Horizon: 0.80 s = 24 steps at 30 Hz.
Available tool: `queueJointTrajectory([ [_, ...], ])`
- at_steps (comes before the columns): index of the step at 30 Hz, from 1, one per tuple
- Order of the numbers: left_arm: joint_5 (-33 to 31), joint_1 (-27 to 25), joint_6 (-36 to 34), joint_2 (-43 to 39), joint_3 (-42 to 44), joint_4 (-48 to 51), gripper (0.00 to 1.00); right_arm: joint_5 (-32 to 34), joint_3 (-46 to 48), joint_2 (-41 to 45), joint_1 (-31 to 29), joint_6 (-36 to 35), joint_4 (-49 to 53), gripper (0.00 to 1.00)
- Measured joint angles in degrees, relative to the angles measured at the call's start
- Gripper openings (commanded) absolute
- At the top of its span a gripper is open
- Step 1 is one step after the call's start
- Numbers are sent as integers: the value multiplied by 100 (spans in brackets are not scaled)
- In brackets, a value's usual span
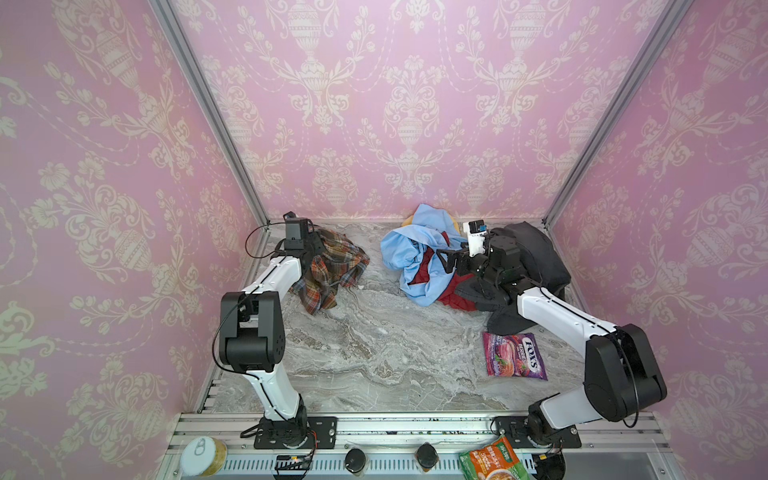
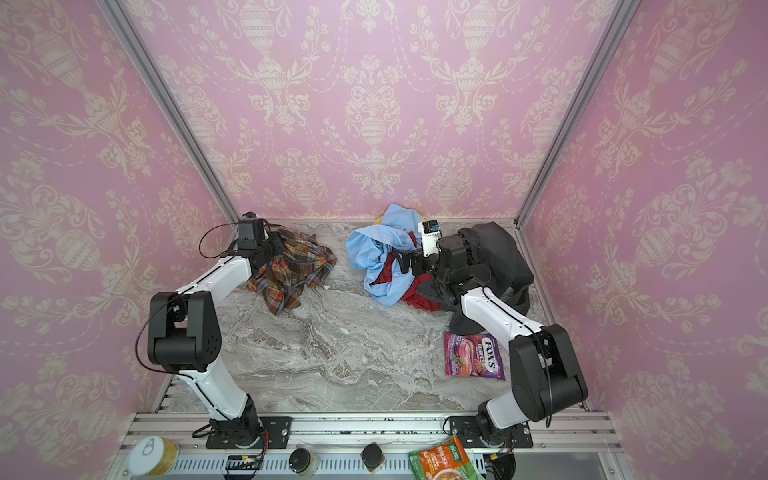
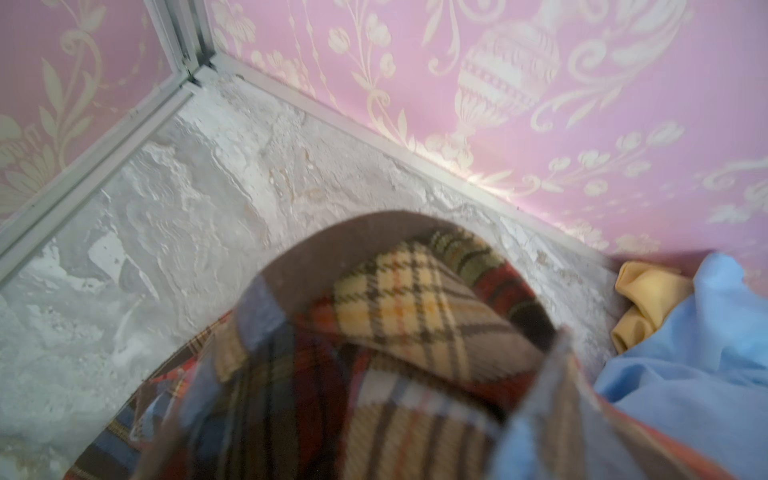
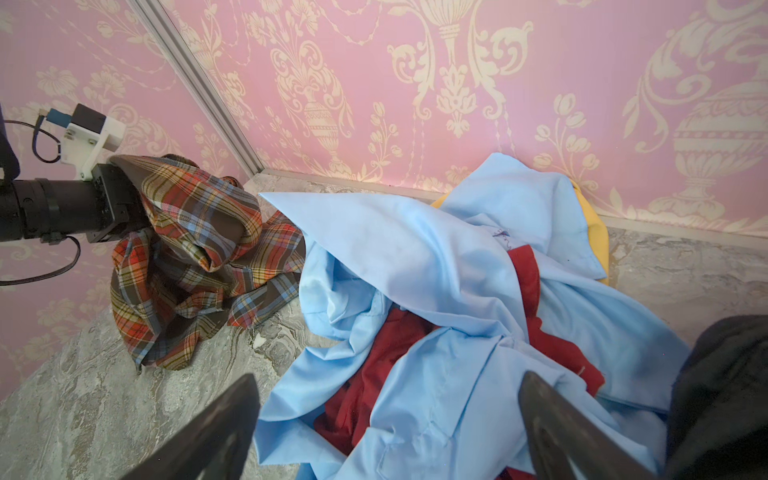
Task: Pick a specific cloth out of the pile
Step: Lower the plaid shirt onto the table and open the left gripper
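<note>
So in both top views the left claw (image 1: 312,250) is clenched on the plaid cloth (image 1: 332,270), way over at the far left of the table (image 1: 374,357) near the back corner. The cloth hangs off the claw and its lower end trails on the marble-look top. There's a strip of bare table between it and the pile (image 1: 415,286), which sits at the far right: a light-blue garment (image 1: 397,249) on top, a dark red piece (image 1: 457,298) poking out, a dark grey garment (image 1: 536,257) on the right side and a mustard yellow bit (image 1: 409,221) by the back wall. The right claw (image 1: 446,261) is over the pile, released, jaws spread wide. Nearer the front on the right lies a purple snack bag (image 1: 514,356) that reads "FOX'S" and "BERRIES". On the front rail there's a green and orange packet (image 1: 492,459) with print too small to read, plus a pull-tab can (image 1: 202,455). Left wrist view: blurry plaid folds sit right up against the lens and hide the claw, with light blue and yellow beside them. Right wrist view: the two dark fingers (image 4: 216,432) stand well apart over the light-blue garment, which has a tiny dark stitched mark I can't make out, and the left claw has the plaid bunched in its grip.
</note>
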<state>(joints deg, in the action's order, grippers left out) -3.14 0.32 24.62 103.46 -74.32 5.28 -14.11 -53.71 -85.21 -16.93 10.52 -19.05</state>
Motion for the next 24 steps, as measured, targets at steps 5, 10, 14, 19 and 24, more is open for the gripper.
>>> queueJointTrajectory([
  [5, -634, -468, -385, 789, -857, 940, 0, 68, 83, 144, 0, 2, -11, 98],
  [10, -844, -643, -621, 1657, -1716, 1886, 0, 144, 109, 197, 0, 4, 7, 98],
  [14, -907, -638, -675, 2210, -2435, 2553, 0, 216, 120, 221, 0, 22, 50, 98],
  [19, -772, -516, -544, 2562, -3062, 3134, 0, 306, 122, 275, 0, 131, 151, 97],
  [24, -649, -190, -181, 2643, -3198, 3294, 0, 363, 138, 343, 0, 284, 181, 97],
])
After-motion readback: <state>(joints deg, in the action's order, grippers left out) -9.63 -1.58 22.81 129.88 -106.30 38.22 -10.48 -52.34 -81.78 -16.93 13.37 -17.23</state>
